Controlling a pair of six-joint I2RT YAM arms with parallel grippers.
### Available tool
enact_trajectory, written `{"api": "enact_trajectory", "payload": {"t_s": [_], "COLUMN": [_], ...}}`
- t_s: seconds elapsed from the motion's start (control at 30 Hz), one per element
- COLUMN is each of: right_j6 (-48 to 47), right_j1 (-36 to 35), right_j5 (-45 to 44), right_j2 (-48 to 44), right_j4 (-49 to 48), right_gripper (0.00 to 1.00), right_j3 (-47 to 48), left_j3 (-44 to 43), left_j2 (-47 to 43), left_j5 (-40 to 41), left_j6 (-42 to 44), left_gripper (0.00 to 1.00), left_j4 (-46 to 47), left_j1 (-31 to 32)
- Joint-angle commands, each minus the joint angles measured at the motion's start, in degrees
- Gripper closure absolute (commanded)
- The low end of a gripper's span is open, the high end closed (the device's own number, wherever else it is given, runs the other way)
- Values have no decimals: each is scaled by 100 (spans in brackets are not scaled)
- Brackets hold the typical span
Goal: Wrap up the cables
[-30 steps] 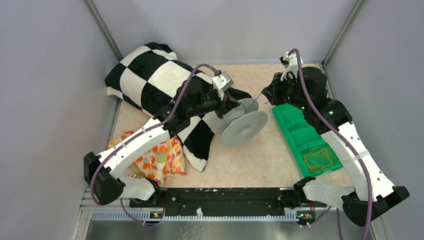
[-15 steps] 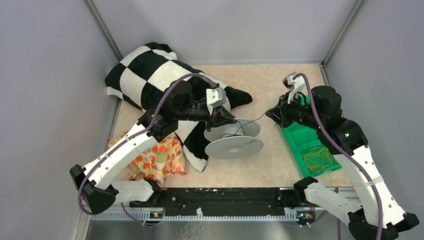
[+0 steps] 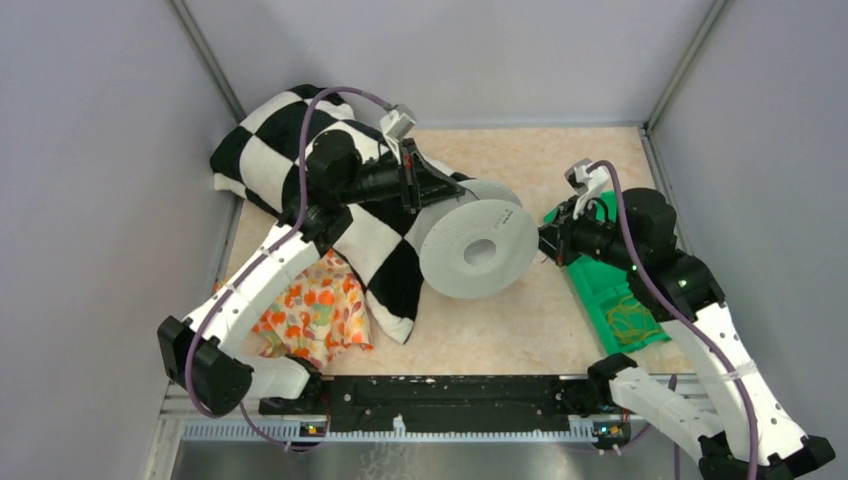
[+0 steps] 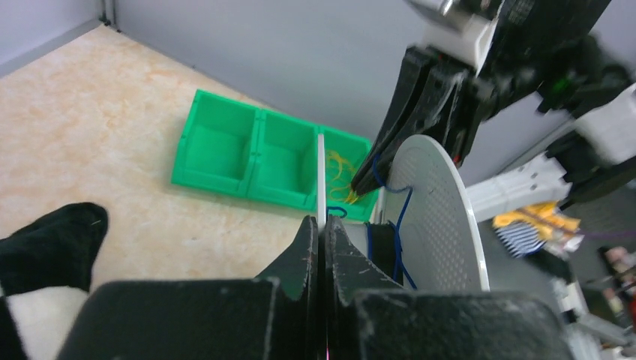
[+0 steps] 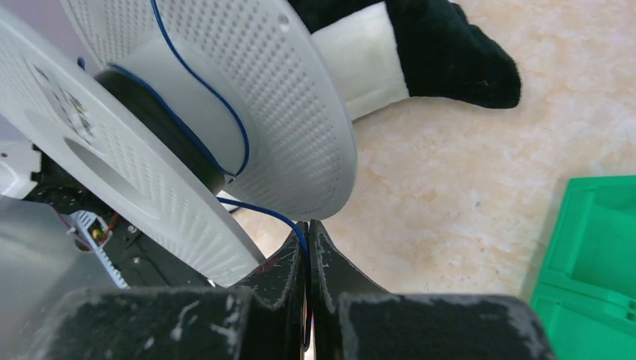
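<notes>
The cable (image 5: 241,142) lies wound on the spool (image 3: 478,250) hub, and its end is pinched in the closed right gripper (image 5: 307,234). The left gripper (image 4: 321,229) clamps one flange rim. Bare table (image 3: 500,335) lies in front, with the tray (image 3: 600,295) just right and the checkered cloth (image 3: 290,150) left.

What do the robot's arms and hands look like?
The left arm and right arm have white shells, black joints, rows of tiny dots and a purple cable running along each. The left hand and right hand are black, each with two flat fingers.
</notes>
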State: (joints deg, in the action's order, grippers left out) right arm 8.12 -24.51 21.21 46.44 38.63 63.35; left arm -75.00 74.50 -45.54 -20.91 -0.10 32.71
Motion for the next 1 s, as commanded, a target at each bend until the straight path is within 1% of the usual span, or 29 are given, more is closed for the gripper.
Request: {"api": "enact_trajectory", "payload": {"t_s": [0.0, 0.13, 0.2, 0.3, 0.33, 0.4, 0.47, 0.53, 0.6, 0.63, 0.7, 0.8, 0.97], "right_j6": [204, 383, 472, 601, 685, 1019, 1480, 2089, 2535, 2557, 2290, 2087, 1778], "right_j1": [17, 17, 23, 17, 17, 19, 15, 3, -94, -196, -454, -748, -916], "right_j5": [528, 1038, 1208, 1232, 1202, 1125, 1086, 1187, 1164, 1026, 629, 133, -433], "right_j2": [-169, -254, -253, -310, -347, -439, -574, -665, -672, -652, -611, -551, -583], "right_j4": [-639, -1164, -1391, -1790, -1992, -2568, -3314, -4229, -4852, -4900, -4640, -4448, -4296], "right_gripper": [100, 100, 100, 100, 100, 100, 100, 100, 100, 100, 100, 100, 100], "right_j3": [-209, -579, -670, -840, -932, -1221, -1619, -2046, -2337, -2379, -2319, -2233, -2279], "left_j3": [58, -27, 27, 128, 196, 401, 595, 761, 913, 1006, 1199, 1504, 1707], "left_j2": [17, 258, 398, 721, 864, 1101, 1207, 1203, 1127, 1078, 952, 801, 763], "left_j5": [-444, -537, -537, -171, -79, 176, 561, 887, 1167, 1285, 1590, 2016, 2398], "left_j6": [-1694, -2227, -2633, -3550, -3940, -4763, -5237, -5381, -5388, -5401, -5461, -5741, -6148], "left_gripper": [100, 100, 100, 100, 100, 100, 100, 100, 100, 100, 100, 100, 100], "left_j4": [1775, 2061, 2362, 2960, 3294, 4007, 4306, 4315, 4223, 4204, 4152, 4236, 3990], "left_j1": [-303, -399, -452, -486, -485, -491, -478, -473, -472, -475, -473, -476, -479]}}
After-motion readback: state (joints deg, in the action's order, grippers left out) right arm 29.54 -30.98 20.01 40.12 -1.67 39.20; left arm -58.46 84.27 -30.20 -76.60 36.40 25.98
